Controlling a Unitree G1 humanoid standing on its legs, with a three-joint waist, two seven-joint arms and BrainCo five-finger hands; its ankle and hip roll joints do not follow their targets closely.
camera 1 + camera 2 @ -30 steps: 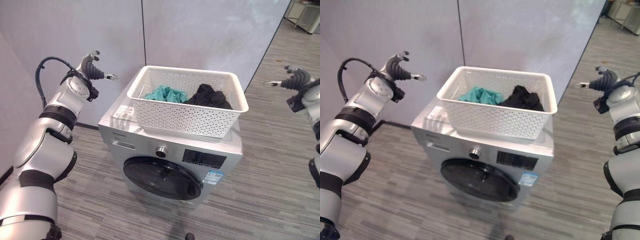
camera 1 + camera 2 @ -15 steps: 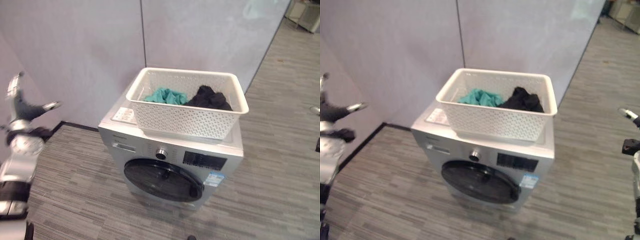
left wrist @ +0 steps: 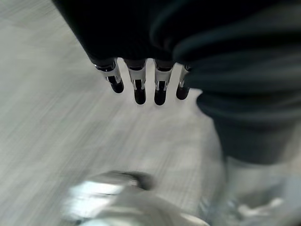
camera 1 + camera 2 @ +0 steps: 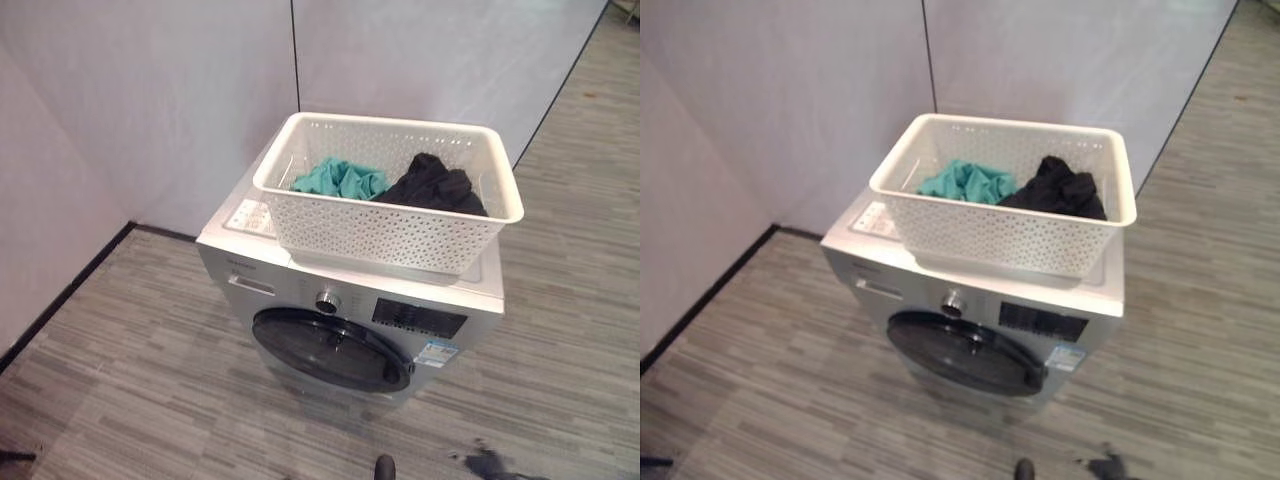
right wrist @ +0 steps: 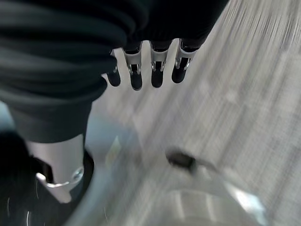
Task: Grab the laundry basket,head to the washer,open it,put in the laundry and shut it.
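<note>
Both of your hands hang over the grey plank floor (image 4: 110, 390) with nothing in them: your left hand (image 3: 141, 84) shows its silver, dark-tipped fingers (image 3: 139, 94) straight and spread in its wrist view, and your right hand (image 5: 150, 70) looks the same in its own.

Beyond them, the white perforated plastic laundry basket (image 4: 385, 235) sits on top of the silver front-loading washer (image 4: 290, 280), well apart from both hands. It holds a teal garment (image 4: 340, 180) and a black garment (image 4: 435, 185). The washer's round dark-glass door (image 4: 330, 350) looks closed.

The risk, as I judge it, lies in the basket's overhang: its front wall stands close to the washer's front edge, above the door. If you bring an arm up carelessly or pull the door hard, you could knock it forward and spill the clothes. A one-sided lift would tilt it the same way, so take both rims evenly.
</note>
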